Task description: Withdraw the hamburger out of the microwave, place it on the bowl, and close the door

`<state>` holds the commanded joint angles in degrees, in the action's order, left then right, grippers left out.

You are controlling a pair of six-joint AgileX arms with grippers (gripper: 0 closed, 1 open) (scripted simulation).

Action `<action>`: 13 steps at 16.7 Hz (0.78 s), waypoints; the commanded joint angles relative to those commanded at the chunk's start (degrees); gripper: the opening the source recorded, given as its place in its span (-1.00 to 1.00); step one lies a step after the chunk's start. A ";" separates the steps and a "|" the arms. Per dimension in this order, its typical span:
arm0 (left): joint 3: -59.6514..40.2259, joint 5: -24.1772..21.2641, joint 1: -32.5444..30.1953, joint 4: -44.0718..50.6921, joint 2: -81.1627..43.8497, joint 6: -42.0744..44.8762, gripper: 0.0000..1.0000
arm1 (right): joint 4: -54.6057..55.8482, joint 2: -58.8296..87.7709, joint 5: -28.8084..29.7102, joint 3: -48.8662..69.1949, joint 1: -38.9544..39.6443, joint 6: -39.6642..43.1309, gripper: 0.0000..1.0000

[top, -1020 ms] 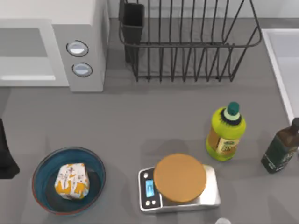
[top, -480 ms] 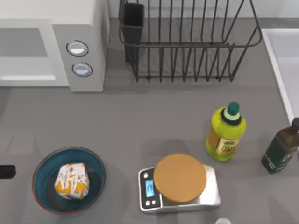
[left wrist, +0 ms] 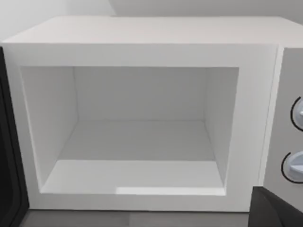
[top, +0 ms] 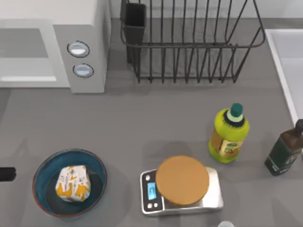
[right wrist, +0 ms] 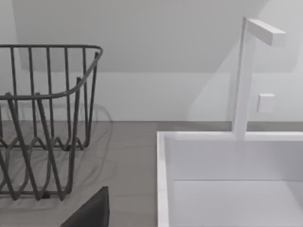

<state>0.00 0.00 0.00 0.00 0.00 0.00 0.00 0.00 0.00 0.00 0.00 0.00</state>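
Observation:
The hamburger [top: 72,183], in white and orange-yellow wrap, lies inside the teal bowl [top: 97,165] at the front left of the table. The white microwave [top: 85,42] stands at the back left. Its cavity [left wrist: 137,142] is open and bare in the left wrist view, and the door [left wrist: 8,156] shows as a dark panel swung out beside it. A black bit of my left gripper [top: 4,174] sits at the table's left edge, left of the bowl and apart from it. A dark part of my right gripper [right wrist: 90,213] shows in the right wrist view, held away from the task's things.
A black wire rack [top: 189,42] stands at the back middle. A silver scale with a tan disc [top: 182,180] sits at the front centre. A yellow-green bottle [top: 229,135] and a dark bottle [top: 284,151] stand to its right. A white sink [top: 289,61] lines the right edge.
My left arm has drawn back to the left, away from the bowl, until just a small black tip shows at the edge. The hamburger stays in the bowl.

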 joint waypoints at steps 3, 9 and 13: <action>0.00 0.00 0.00 0.00 0.00 0.00 -1.00 | 0.00 0.00 0.00 0.00 0.00 0.00 1.00; -0.76 -4.33 4.31 0.29 -0.49 0.02 -1.00 | 0.00 0.00 0.00 0.00 0.00 0.00 1.00; -2.19 -14.98 14.97 0.82 -1.38 0.04 -1.00 | 0.00 0.00 0.00 0.00 0.00 0.00 1.00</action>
<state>-2.19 -14.98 14.97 0.82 -1.39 0.04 0.00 0.00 0.00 0.00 0.00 0.00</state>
